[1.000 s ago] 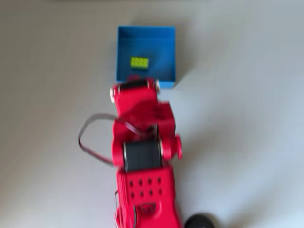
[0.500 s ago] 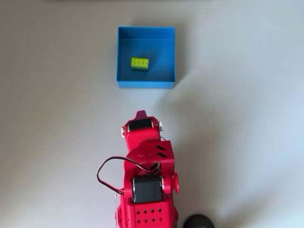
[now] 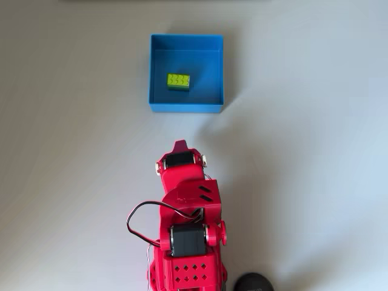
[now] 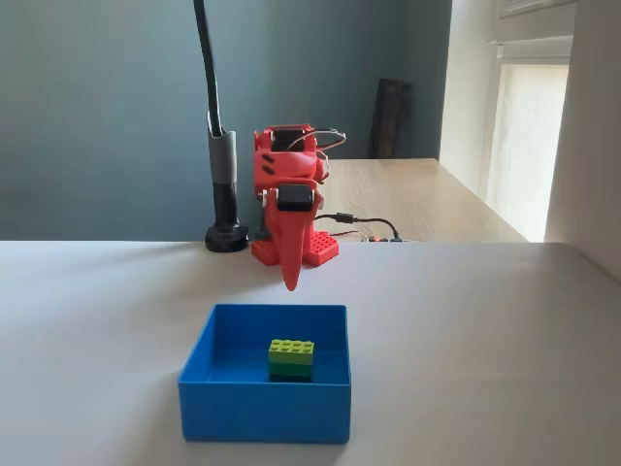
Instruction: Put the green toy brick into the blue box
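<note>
We see the red arm folded back toward its base, its tool (image 4: 290, 277) now hanging well short of the blue box (image 3: 156, 73), where a second ago it stood over the box's near wall. In the last half second it has barely shifted, so we judge the retreat nearly finished. The green brick (image 3: 178, 80) lies ahead of the tool, flat on the floor of the box, studs up, apart from every wall. We take the task as done.

The tool points down as a single tapered red tip; it holds nothing and looks closed, with no gap showing between its fingers in the fixed view. The brick is glossy lime plastic, a small rectangle with two rows of four studs. The box is bright blue, square, with low thin walls and a smooth floor. Beneath them, the surface (image 3: 303, 151) is pale, matte and plain.
</note>
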